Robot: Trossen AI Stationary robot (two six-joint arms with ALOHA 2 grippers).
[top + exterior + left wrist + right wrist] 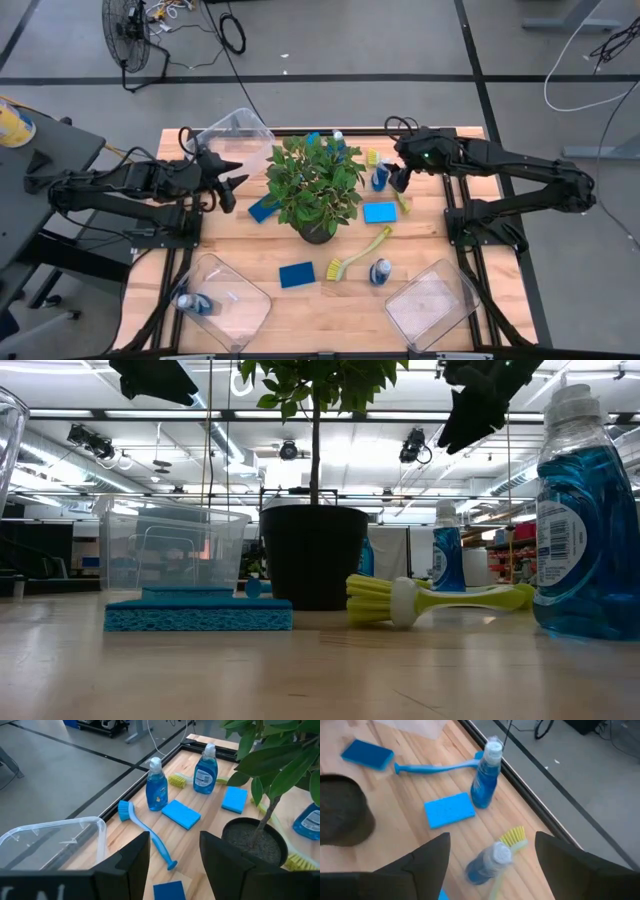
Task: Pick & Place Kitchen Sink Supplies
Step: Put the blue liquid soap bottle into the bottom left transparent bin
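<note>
Four blue bottles (380, 271), four blue sponges (297, 274) and three brushes (360, 252) ring the potted plant (315, 185), which hides several. One bottle lies in the seven-o'clock bin (220, 300). Left gripper (232, 181) and right gripper (397, 182) hover, fingers partly open.

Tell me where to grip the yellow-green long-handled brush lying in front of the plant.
Grip the yellow-green long-handled dish brush mid-handle, coming from straight above. It lies flat on the wooden table, its thin handle bare and apart from the small blue bottle nearby.
</note>
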